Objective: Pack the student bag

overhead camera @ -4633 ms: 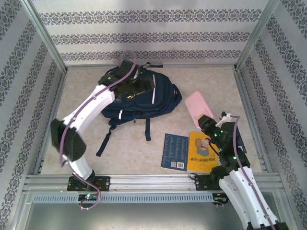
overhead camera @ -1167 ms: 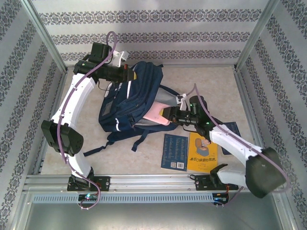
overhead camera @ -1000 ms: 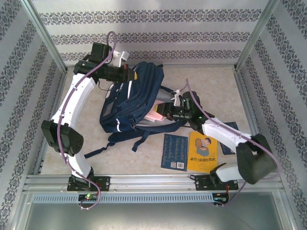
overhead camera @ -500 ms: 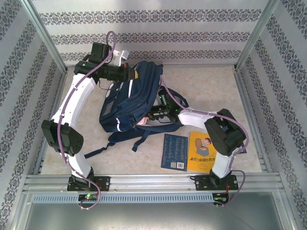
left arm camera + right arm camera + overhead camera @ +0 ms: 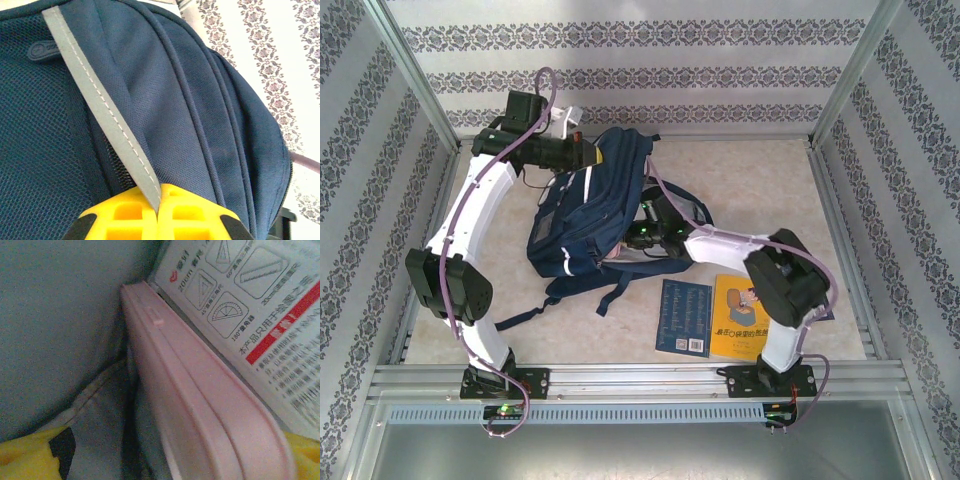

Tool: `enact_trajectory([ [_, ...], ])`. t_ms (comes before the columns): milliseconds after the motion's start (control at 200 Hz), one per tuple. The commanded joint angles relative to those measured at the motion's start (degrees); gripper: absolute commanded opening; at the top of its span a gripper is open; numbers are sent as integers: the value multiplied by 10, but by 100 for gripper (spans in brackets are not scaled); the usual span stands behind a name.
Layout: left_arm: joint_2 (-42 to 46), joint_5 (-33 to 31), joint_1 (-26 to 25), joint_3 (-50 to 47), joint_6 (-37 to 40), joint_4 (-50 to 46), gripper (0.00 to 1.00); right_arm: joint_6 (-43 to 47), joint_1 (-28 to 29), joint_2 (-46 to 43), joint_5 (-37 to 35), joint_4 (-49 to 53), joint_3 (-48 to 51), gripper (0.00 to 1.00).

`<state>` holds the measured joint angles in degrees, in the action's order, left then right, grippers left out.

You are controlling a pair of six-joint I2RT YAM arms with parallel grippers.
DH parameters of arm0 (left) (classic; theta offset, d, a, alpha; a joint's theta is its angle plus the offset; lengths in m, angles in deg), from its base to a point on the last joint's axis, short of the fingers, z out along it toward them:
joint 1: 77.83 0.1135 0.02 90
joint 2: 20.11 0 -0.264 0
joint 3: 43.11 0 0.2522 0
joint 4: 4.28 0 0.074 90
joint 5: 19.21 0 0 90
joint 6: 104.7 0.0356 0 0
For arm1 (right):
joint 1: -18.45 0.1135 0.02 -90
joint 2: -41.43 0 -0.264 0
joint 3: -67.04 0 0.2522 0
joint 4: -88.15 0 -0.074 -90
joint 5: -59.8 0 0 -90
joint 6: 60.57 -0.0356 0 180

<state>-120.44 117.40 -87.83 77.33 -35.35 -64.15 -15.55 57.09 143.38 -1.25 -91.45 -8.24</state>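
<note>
The navy student bag (image 5: pixel 588 215) lies tipped on its side at the table's middle, its mouth facing right. My left gripper (image 5: pixel 582 155) holds its top up. In the left wrist view the yellow fingers (image 5: pixel 125 215) meet on the bag's grey reflective stripe (image 5: pixel 105 125). My right gripper (image 5: pixel 632 238) reaches into the bag's mouth. In the right wrist view a pink case (image 5: pixel 200 405) lies inside against the grey lining (image 5: pixel 60 330), with a printed label (image 5: pixel 250 300) on its right face. The yellow fingertips (image 5: pixel 30 455) stand wide apart, with lining showing between the left one and the case.
A blue book (image 5: pixel 685 317) and a yellow book (image 5: pixel 742 318) lie side by side on the table in front of the bag, near my right arm's base. The bag's dark straps (image 5: pixel 525 310) trail toward the front left. Patterned walls close in the table.
My right arm has carried the pink case from the table's right side into the bag's mouth, reaching deeper each frame. My left gripper has lifted the bag's top and keeps holding it.
</note>
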Motion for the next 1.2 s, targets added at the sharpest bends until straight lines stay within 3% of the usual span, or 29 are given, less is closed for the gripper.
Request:
enact_trajectory([
  [0,38,-14,21,2,-4,72,0,68,-11,-66,-36,31,25,91],
  [75,37,-42,27,-1,-4,63,0,89,-15,-92,-48,65,36,91],
  [270,27,-147,29,13,27,13,0,129,-19,-198,-167,156,85,89],
  [460,15,-186,28,-16,35,16,0,144,-19,-273,-234,285,80,85],
  [734,8,-226,26,-64,50,18,0,142,-1,-372,-279,393,112,91],
  [814,5,-226,18,-74,47,15,10,134,2,-399,-292,427,126,91],
  [914,20,-211,12,-107,21,33,38,111,3,-420,-312,479,145,91],
  [984,52,-216,3,-158,-2,59,53,86,4,-428,-312,499,162,90],
  [1194,197,-274,-79,-341,-50,158,66,-4,15,-425,-288,516,210,88],
])
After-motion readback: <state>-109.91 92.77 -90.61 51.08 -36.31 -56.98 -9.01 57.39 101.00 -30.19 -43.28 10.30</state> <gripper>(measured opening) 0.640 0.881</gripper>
